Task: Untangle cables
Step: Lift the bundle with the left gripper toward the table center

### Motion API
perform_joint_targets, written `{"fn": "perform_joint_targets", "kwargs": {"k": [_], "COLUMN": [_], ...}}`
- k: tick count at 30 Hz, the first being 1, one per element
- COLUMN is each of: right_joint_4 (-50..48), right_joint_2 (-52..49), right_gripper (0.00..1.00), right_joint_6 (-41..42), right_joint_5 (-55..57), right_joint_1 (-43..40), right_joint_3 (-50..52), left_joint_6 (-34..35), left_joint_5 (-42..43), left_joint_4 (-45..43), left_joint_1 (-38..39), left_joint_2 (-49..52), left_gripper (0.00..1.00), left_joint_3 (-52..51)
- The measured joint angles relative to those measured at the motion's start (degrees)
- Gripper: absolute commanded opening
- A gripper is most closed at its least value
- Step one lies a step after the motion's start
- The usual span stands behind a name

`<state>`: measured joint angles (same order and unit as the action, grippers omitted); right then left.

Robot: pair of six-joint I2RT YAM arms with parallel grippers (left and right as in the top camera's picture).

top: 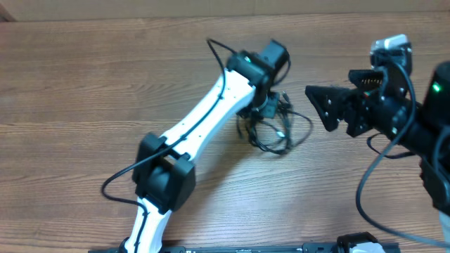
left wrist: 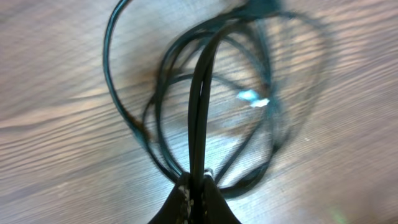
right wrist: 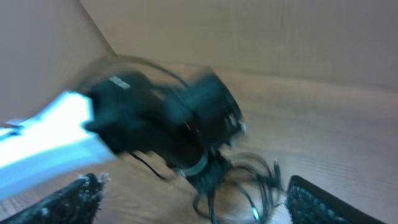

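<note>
The cables (top: 281, 130) are thin black cords in a loose coil held above the wooden table, just right of centre. My left gripper (top: 261, 107) is holding up the coil's left part. In the left wrist view its jaws (left wrist: 199, 186) are shut on black strands of the cables (left wrist: 202, 106), and the loops spread out beyond them, with a small bright plug tip (left wrist: 255, 99). My right gripper (top: 316, 105) is open and empty, held to the right of the coil and pointing left at it. Its wrist view shows the cables (right wrist: 249, 186) between its wide-apart fingers (right wrist: 199, 205), blurred.
The left arm (top: 204, 123) stretches diagonally from the front left to the coil, with its own thicker black wire (top: 116, 184) looping by its base. The right arm's body (top: 422, 119) fills the right edge. A cardboard wall (right wrist: 249, 31) stands behind the table.
</note>
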<state>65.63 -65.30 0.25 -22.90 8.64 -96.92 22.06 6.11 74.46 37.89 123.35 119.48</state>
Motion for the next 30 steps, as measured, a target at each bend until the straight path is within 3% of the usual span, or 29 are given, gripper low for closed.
{"fn": "perform_joint_targets", "kwargs": {"k": [9, 14, 30], "right_joint_4": [1.0, 1.3, 6.0], "right_joint_2": [-4.3, -4.9, -11.6], "right_gripper": [0.95, 0.88, 0.93], "right_joint_6": [-0.1, -0.4, -2.8], "right_joint_5": [-0.1, -0.9, -4.7], "right_joint_1": [0.0, 0.0, 0.0], "right_joint_3": [0.0, 0.0, 0.0], "left_joint_6": [-0.9, 0.3, 5.3], "left_joint_5": [-1.5, -1.7, -1.8], "left_joint_4": [6.3, 6.3, 5.3], "left_joint_1": [-1.6, -2.6, -7.6], "left_joint_2": [-7.9, -13.1, -23.3], "left_gripper": [0.04, 0.04, 0.04], "left_joint_3": [12.5, 16.2, 25.2]}}
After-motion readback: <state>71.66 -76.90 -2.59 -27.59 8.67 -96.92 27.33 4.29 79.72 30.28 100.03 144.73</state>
